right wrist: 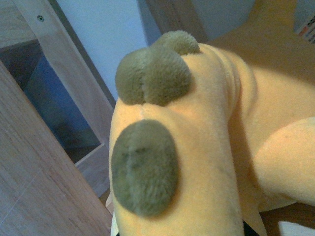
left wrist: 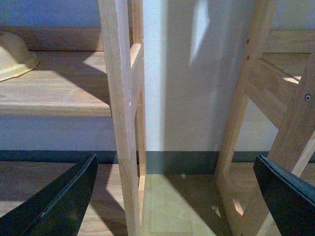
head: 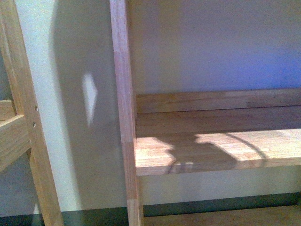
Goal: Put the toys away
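Plush toy (right wrist: 206,147) fills the right wrist view, that tool's state unclear; left tool (left wrist: 172,196) gapes wide.

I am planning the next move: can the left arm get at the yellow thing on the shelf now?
Probably, but not straight ahead. The open left fingers face the gap beside a post; the yellow thing lies on the shelf past that post. The shelf front looks open.

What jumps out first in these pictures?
The yellow-orange plush toy fills the right wrist view, its dark fuzzy patches right at the lens. In the front view, a sunlit wooden shelf carries a shadow. The left gripper's black fingers stand wide apart before a wooden post.
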